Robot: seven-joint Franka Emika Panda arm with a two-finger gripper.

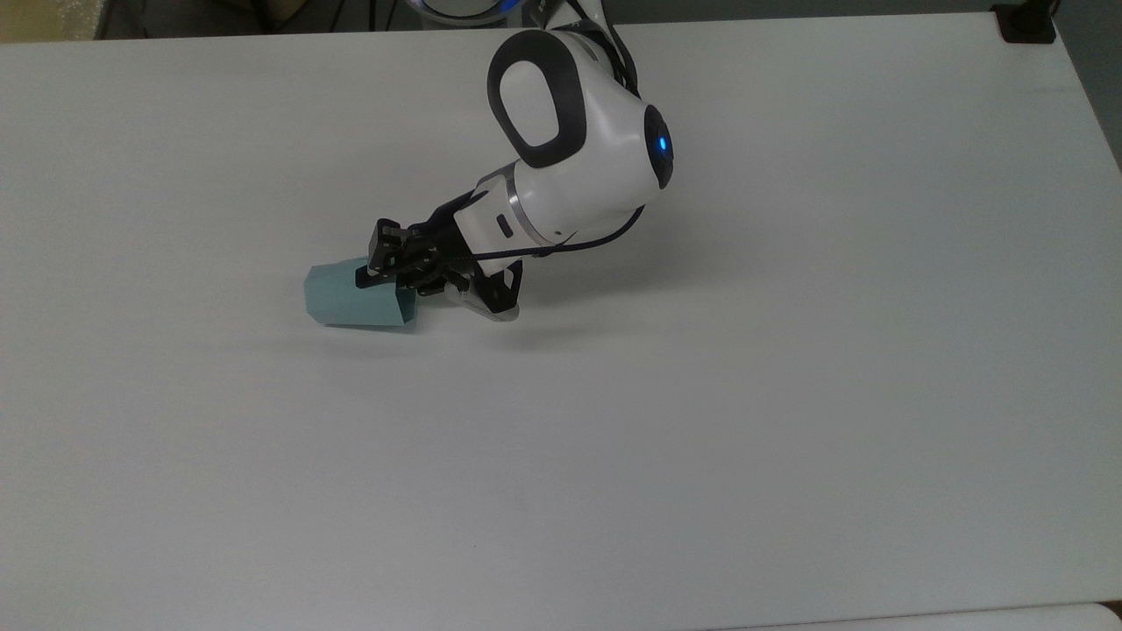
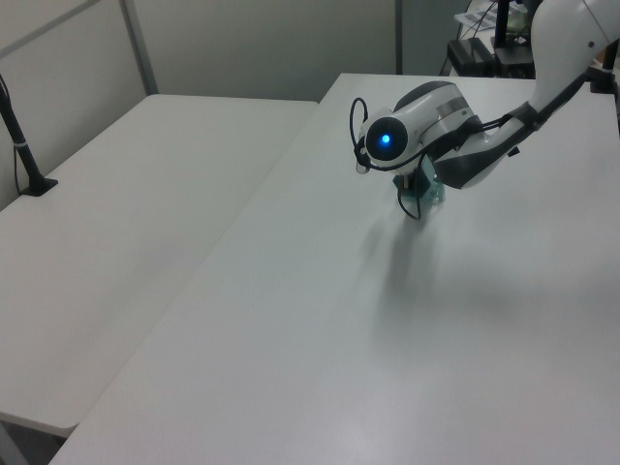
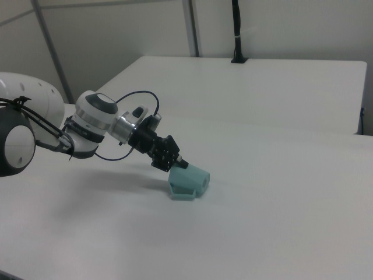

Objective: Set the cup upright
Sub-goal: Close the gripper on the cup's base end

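Note:
The cup is a small pale teal faceted cup lying on its side on the white table, narrow base toward the top view's left and mouth toward the arm. My gripper comes down at a slant from the top view's right, its black fingers shut on the upper wall of the cup's rim. In the right view the gripper pinches the top edge of the cup, whose mouth end sits tipped slightly. In the left view a sliver of the cup shows behind the arm's wrist.
A black clamp sits at the table's far right corner in the top view. A second white table with a black post adjoins on the left view's left. Bare tabletop surrounds the cup.

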